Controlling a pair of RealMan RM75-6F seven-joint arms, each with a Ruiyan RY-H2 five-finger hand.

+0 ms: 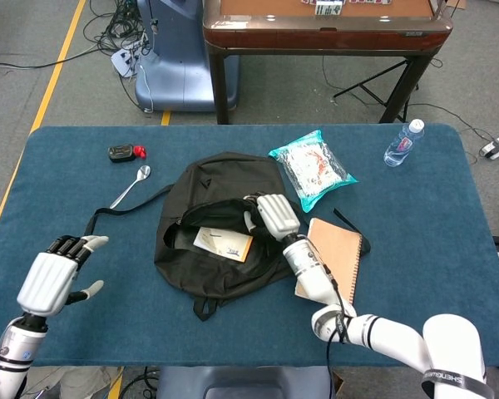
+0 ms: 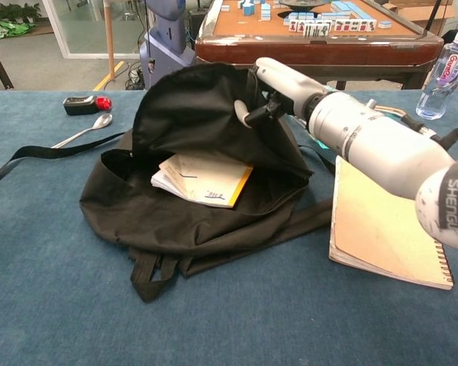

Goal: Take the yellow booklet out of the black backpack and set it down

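On the blue worktop (image 1: pixel 416 224), my right hand (image 1: pixel 276 216) grasps the black backpack (image 1: pixel 191 258) flap; the yellow booklet (image 2: pixel 202 178) lies inside, below those fingers (image 2: pixel 244 114). Left hand (image 1: pixel 54 274) released.

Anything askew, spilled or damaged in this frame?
Nothing spilled or damaged. The right hand holds the black backpack's flap up, exposing the yellow booklet, which lies tilted inside the opening. One backpack strap trails loose toward the spoon. The left hand hovers open, apart from everything.

Head overhead; chest low, close (both backpack (image 1: pixel 220 229)).
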